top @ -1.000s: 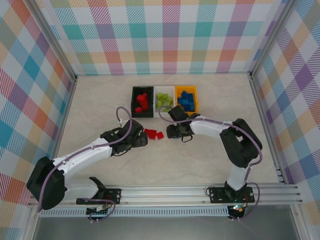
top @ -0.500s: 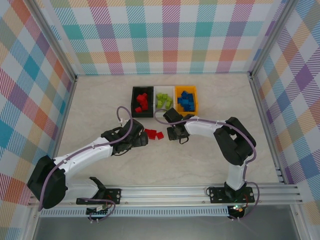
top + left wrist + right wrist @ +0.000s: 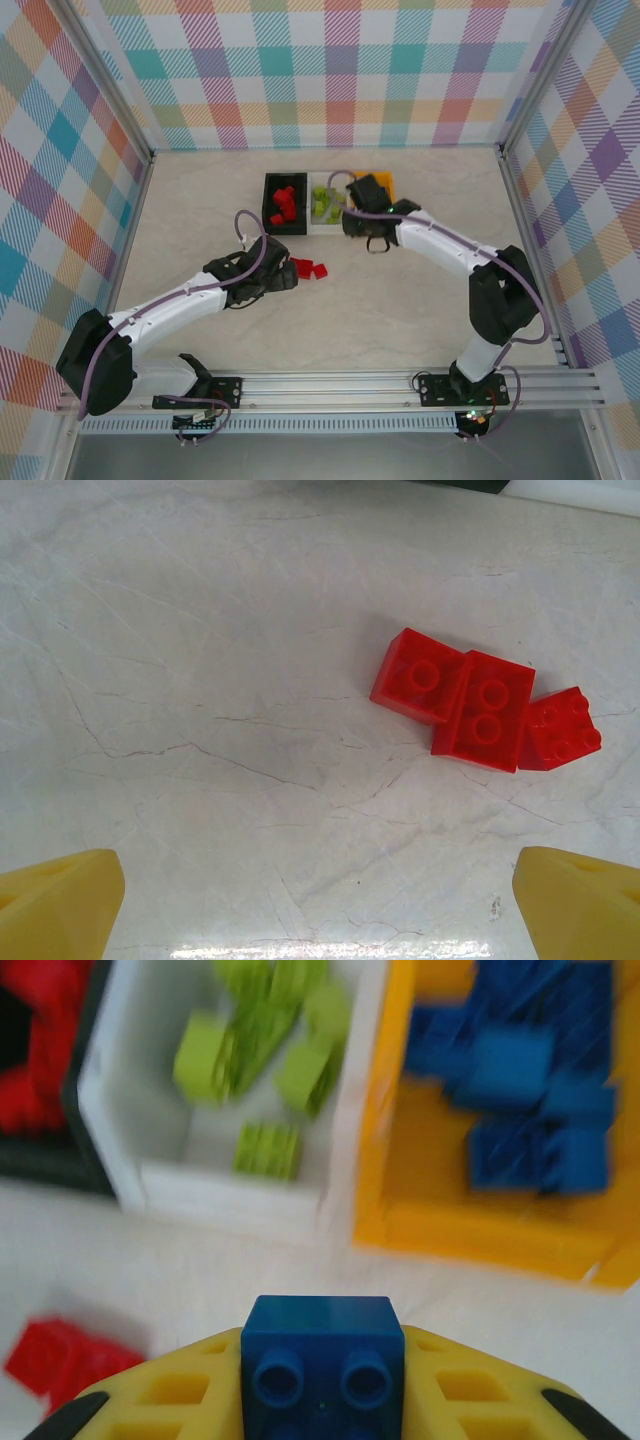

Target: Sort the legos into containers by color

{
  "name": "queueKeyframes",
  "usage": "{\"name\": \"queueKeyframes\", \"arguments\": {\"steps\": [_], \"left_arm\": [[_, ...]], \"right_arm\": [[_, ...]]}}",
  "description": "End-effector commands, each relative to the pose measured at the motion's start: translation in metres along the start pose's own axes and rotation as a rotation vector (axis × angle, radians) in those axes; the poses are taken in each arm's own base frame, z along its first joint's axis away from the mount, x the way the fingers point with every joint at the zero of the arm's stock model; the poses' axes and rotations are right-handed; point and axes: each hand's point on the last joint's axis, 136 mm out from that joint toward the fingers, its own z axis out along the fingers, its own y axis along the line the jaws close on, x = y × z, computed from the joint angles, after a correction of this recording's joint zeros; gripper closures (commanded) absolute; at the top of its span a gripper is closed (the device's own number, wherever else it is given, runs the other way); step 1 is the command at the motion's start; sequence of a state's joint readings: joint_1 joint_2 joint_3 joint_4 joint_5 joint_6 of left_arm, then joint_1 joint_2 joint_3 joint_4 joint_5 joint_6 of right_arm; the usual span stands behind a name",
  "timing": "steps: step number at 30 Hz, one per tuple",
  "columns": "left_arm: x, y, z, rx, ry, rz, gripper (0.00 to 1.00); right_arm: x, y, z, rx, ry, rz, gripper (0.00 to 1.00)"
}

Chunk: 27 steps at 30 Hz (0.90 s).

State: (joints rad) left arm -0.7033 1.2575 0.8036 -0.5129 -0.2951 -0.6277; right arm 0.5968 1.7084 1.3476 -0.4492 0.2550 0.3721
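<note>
- Marbled tabletop [image 3: 180, 680], plaid walls [image 3: 340, 70] around
- Right gripper [image 3: 322, 1410] clamped on blue brick [image 3: 322, 1345], facing orange-yellow bin [image 3: 420, 1230] of blues
- Left gripper [image 3: 320, 900] spread wide before three red bricks [image 3: 485, 715], ready to pick

— Any words, numbers or brand marks to read?
— None legible anywhere.
— Not even on the studs of the red legos [image 3: 485, 712] on the table?
— Plain round tops, with no lettering to make out.
— And on the blue brick [image 3: 322, 1360], seen close in the right wrist view?
— Same there: two studs, too soft in focus for any mark.
</note>
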Motion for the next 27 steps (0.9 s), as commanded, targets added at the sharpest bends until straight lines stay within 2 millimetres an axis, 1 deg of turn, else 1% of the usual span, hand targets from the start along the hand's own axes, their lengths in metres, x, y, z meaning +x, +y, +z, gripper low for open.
{"name": "queueKeyframes", "arguments": {"steps": [1,5,8,10,13,15,17,19,21,23,25,27], "left_arm": [[-0.007,-0.005,-0.003,0.018,-0.007,0.002,0.0],[-0.006,-0.003,-0.006,0.02,-0.003,0.003,0.0],[-0.006,-0.003,-0.007,0.022,-0.004,0.003,0.0],[-0.006,-0.003,-0.007,0.023,-0.006,0.0,0.0],[-0.005,-0.005,-0.006,0.034,-0.002,-0.001,0.0],[-0.005,-0.008,-0.005,0.048,0.0,-0.001,0.0],[-0.005,-0.011,-0.003,0.062,0.01,-0.001,0.01],[-0.007,-0.016,-0.001,0.079,0.023,-0.008,0.02],[-0.01,-0.022,0.002,0.102,0.033,-0.017,0.05],[-0.015,-0.028,0.005,0.117,0.037,-0.017,0.08],[-0.019,-0.034,0.01,0.125,0.042,-0.01,0.12],[-0.021,-0.037,0.019,0.108,0.055,0.0,0.16]], "right_arm": [[-0.021,-0.025,0.023,0.062,0.012,0.0,0.66],[-0.046,-0.042,0.049,0.09,0.016,0.05,0.66],[-0.055,-0.048,0.064,0.111,0.032,0.07,0.65],[-0.058,-0.052,0.073,0.122,0.039,0.083,0.64],[-0.06,-0.052,0.079,0.099,0.04,0.107,0.53],[-0.064,-0.049,0.074,0.084,0.026,0.104,0.45],[-0.071,-0.045,0.063,0.06,-0.002,0.101,0.41],[-0.075,-0.042,0.049,0.039,-0.03,0.101,0.39],[-0.077,-0.036,0.029,0.013,-0.06,0.094,0.39],[-0.068,-0.029,0.016,-0.01,-0.076,0.075,0.39],[-0.054,-0.019,0.004,-0.037,-0.08,0.056,0.39],[-0.035,-0.012,-0.004,-0.053,-0.073,0.036,0.39]]}}
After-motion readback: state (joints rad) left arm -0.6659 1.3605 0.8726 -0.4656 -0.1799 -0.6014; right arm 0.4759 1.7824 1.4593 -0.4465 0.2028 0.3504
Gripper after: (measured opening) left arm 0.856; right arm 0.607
